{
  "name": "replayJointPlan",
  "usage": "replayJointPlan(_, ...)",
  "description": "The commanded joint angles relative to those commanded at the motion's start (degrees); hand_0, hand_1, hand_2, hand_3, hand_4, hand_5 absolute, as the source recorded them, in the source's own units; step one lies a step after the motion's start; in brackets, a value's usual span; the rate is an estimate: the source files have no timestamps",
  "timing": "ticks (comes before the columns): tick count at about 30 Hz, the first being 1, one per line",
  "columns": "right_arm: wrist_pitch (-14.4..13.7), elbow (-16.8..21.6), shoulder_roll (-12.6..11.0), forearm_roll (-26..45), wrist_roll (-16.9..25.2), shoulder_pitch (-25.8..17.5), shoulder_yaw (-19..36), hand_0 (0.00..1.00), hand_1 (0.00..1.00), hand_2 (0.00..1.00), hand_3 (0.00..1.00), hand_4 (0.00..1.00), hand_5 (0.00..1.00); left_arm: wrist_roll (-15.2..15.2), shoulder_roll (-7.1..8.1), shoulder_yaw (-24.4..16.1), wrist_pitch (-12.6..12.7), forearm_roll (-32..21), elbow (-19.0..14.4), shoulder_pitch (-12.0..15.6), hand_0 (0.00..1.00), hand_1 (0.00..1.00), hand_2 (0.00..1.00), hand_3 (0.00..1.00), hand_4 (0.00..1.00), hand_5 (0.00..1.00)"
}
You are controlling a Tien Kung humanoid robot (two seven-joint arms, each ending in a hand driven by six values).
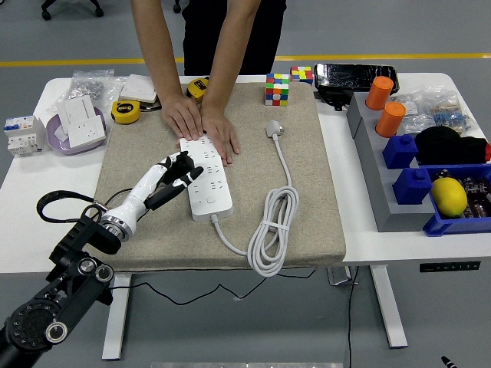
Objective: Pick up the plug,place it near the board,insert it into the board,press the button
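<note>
A white power strip (209, 180) lies on the beige mat (299, 207), its cord coiled to the right and ending in a white plug head (272, 128). My left hand (175, 178) holds a black plug (184, 169) over the strip's left edge, fingers curled round it. A person at the far side presses both hands (201, 123) flat on the strip's far end. My right arm is out of sight.
Left of the mat sit a purple bowl with white sockets (75, 126), a yellow tape measure (123, 112) and a breaker (21, 133). A Rubik's cube (276, 88) stands at the mat's far edge. Grey trays with orange cups, blue bins and a lemon (449, 195) fill the right.
</note>
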Motion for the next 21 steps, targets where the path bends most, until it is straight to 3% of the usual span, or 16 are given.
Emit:
replayJointPlan(10,0.01,0.00,-0.09,-0.09,-0.05,0.03,-0.06,0.826,0.757,0.749,0.780,0.998,0.968,1.44,1.38,4.31,-0.14,4.13,1.06,-1.98,0.998,0.998,0.967,0.939,0.998,0.998)
replayJointPlan(21,0.00,0.00,-0.13,0.07,-0.05,0.06,-0.21,0.826,0.757,0.748,0.780,0.998,0.967,2.96,1.60,6.90,0.05,10.28,0.90,-2.62,0.998,0.998,0.960,0.935,0.998,0.998)
